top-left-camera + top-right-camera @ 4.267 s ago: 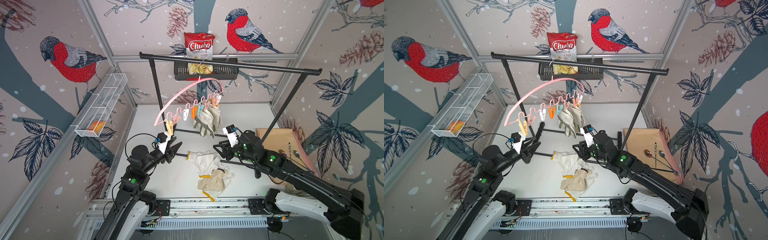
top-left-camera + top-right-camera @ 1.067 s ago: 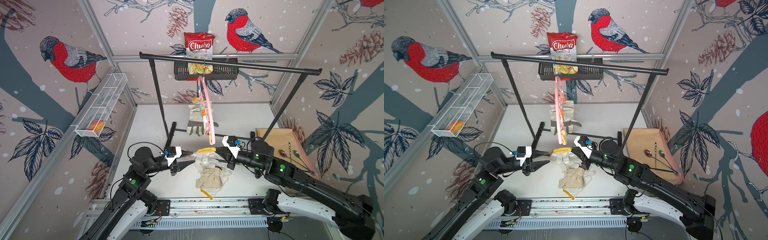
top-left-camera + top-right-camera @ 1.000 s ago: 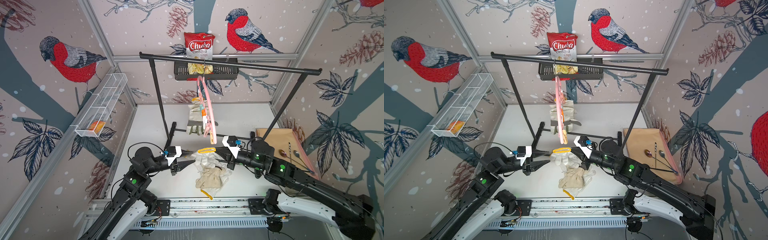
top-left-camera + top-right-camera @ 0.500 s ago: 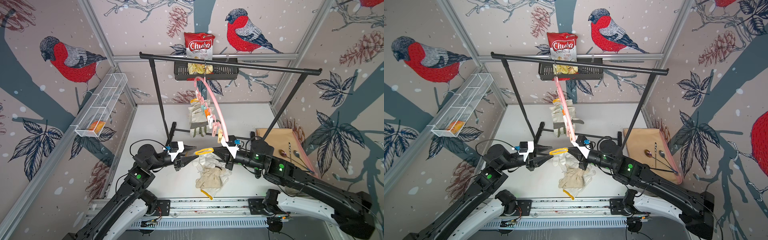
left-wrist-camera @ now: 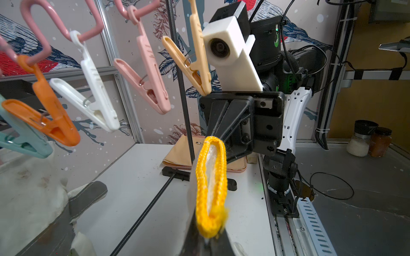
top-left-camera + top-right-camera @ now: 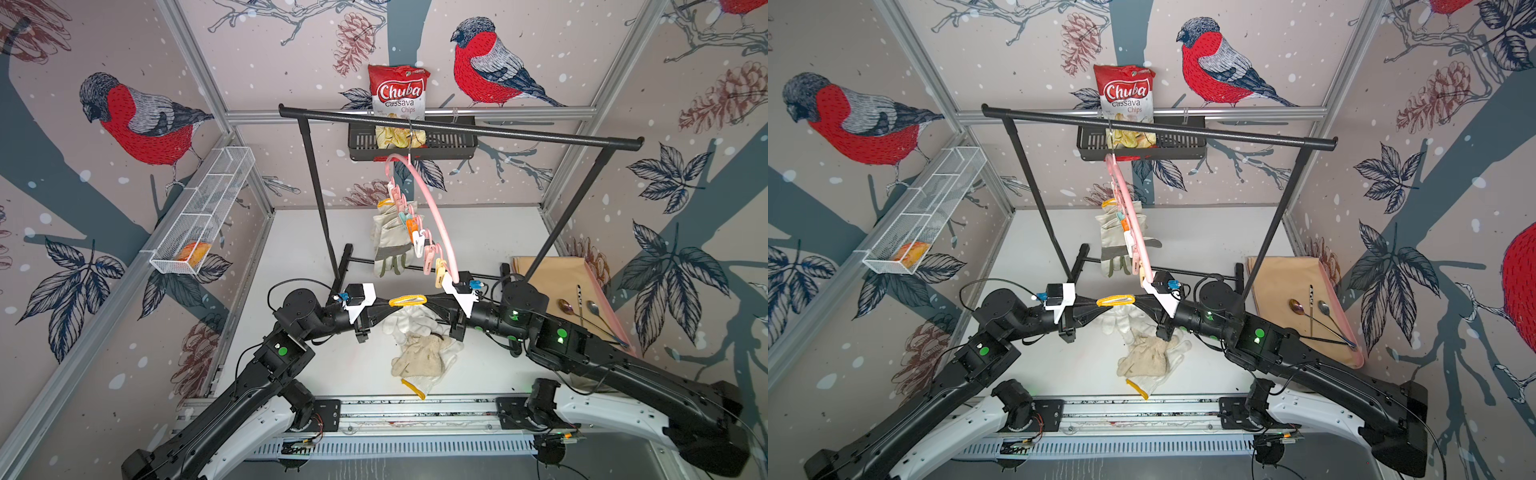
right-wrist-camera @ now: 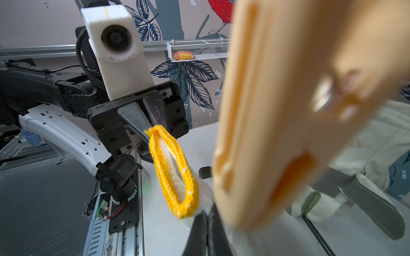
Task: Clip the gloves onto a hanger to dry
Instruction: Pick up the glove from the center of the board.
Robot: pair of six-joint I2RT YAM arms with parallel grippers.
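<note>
Both end effectors, left (image 6: 386, 301) and right (image 6: 429, 300), pinch the white knitted glove's yellow cuff (image 6: 407, 300); pale-yellow plastic peg (image 6: 439, 277) next.

Cream peg (image 7: 288, 99) blurred, v. close, R wrist view; teal peg (image 5: 26, 141) cut off, L wrist view.

Counts: one pink arched plastic hanger (image 6: 1129, 214); five plastic pegs (image 5: 144, 84) in the left wrist view; two metal spoons (image 6: 1296, 305); one red crisp bag (image 6: 399, 93); one raised yellow-cuffed knitted glove (image 6: 407, 300).

chip bag (image 6: 398, 96) | text: "Chuba Cassava Chips" | white lettering on red
</note>
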